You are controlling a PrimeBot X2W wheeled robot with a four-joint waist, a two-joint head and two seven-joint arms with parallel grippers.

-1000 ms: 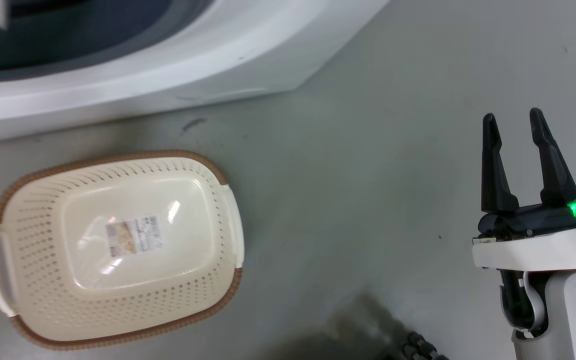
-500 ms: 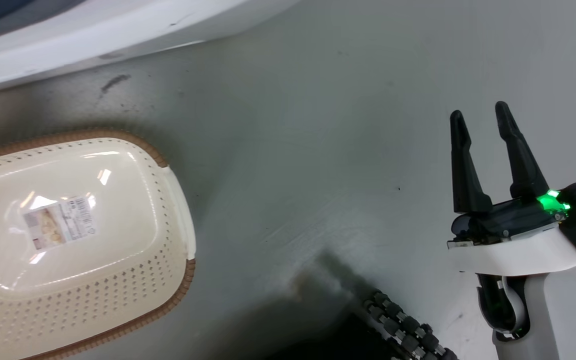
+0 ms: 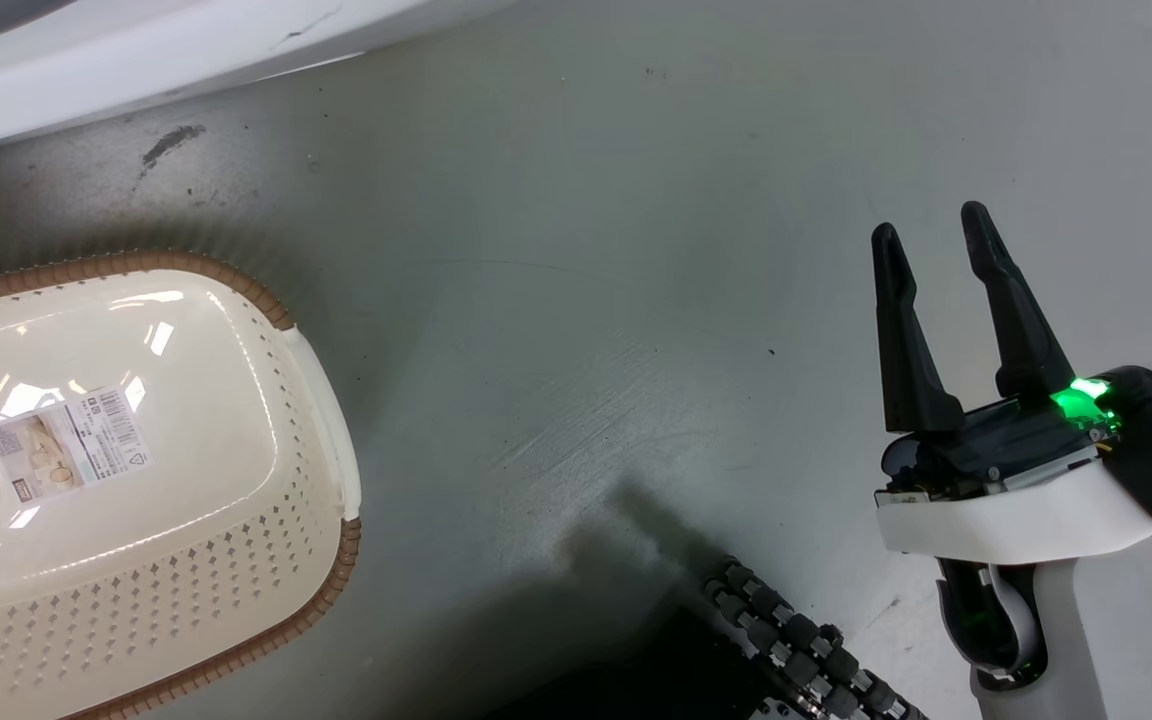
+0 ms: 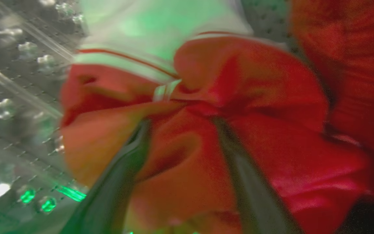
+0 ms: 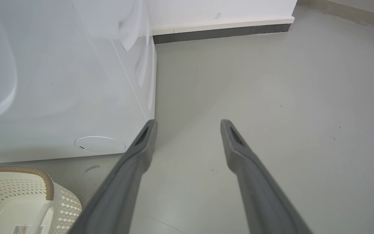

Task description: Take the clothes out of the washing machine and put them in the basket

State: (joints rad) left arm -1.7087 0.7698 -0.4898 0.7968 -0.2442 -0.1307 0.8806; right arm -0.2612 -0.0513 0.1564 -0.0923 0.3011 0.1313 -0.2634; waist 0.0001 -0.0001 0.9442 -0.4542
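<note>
In the left wrist view, the red clothes (image 4: 255,97) with a white striped part lie inside the washing machine's perforated steel drum (image 4: 15,97). My left gripper (image 4: 181,121) is pushed into them, its fingers spread and red fabric bulging between them; the picture is blurred. The cream basket (image 3: 236,420) with a brown rim stands on the floor at the left with nothing in it. It also appears in the right wrist view as basket (image 5: 11,191). My right gripper (image 3: 931,235) hovers open over bare floor, far right of the basket.
The washing machine's white front (image 3: 86,60) runs along the top left, and is also in the right wrist view. A black ribbed part of my base (image 3: 806,650) is at the bottom. A wall skirting (image 5: 222,27) lies beyond open grey floor.
The head camera has turned, so the basket and machine slide left and up in the picture. The right gripper stays open and holds nothing.
</note>
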